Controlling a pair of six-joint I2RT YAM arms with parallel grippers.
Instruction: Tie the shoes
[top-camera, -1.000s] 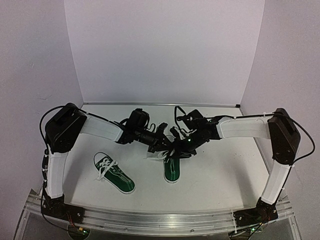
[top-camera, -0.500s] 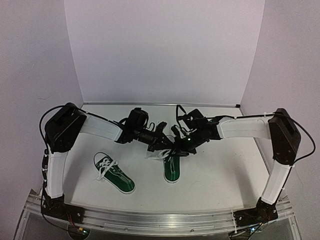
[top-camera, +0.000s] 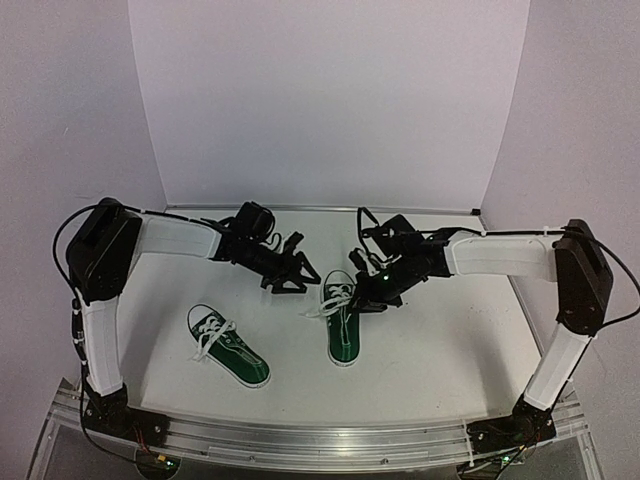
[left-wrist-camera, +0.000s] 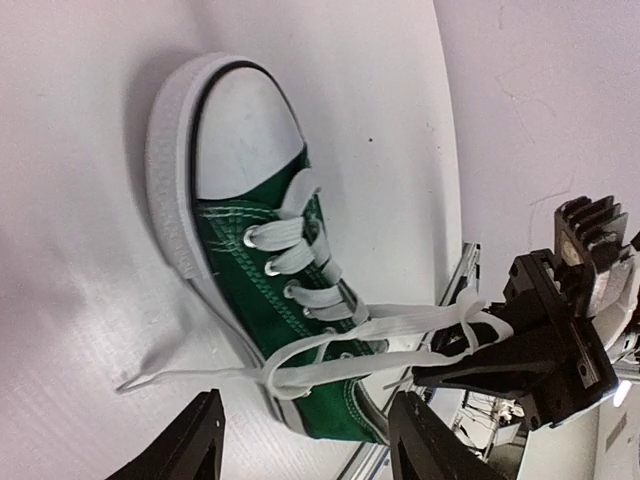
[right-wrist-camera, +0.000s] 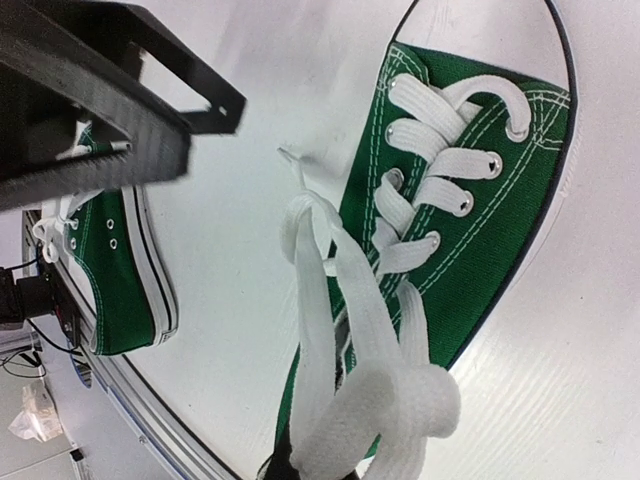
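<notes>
Two small dark green shoes with white laces lie on the white table. The right shoe has its laces drawn up into a loop. My right gripper is shut on that loop just to the right of the shoe; the lace covers most of its fingertips in the right wrist view. My left gripper hangs open to the left of this shoe, its fingers wide apart and holding nothing. A loose lace end trails on the table. The left shoe lies apart near the front, with its laces loose.
White walls close off the back and both sides of the table. A metal rail with the arm bases runs along the near edge. The left shoe lies close to the left gripper in the right wrist view.
My left gripper has let go of the lace, opened and drawn back to the left, away from the shoe. The right gripper has shut on the lace loop and holds it.
</notes>
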